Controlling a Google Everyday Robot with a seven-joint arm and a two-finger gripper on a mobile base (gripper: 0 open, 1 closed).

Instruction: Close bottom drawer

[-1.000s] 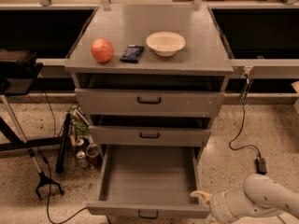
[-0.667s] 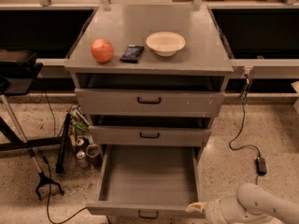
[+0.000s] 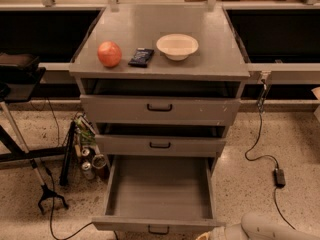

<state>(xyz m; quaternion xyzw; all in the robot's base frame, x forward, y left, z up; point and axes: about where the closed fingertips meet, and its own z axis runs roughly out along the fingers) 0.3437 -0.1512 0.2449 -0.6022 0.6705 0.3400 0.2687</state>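
Note:
The bottom drawer point(image 3: 159, 191) stands pulled far out of the grey cabinet, its plain grey box empty. Its narrow front panel with a small black handle point(image 3: 158, 230) lies at the bottom edge of the view. My gripper point(image 3: 207, 235) is at the bottom edge, just in front of the right end of the drawer's front panel. It is mostly cut off by the frame. The white forearm point(image 3: 270, 229) comes in from the lower right.
The top drawer point(image 3: 160, 109) and middle drawer point(image 3: 160, 145) each stand slightly out. On the cabinet top are a red-orange fruit point(image 3: 109, 53), a dark packet point(image 3: 141, 57) and a white bowl point(image 3: 177, 46). Cans point(image 3: 90, 164) and a stand point(image 3: 47, 196) are on the floor at left, a cable with adapter point(image 3: 279, 177) at right.
My gripper and arm have sunk lower in the view, from beside the drawer's right front corner to the front of the panel. The drawer has not visibly moved.

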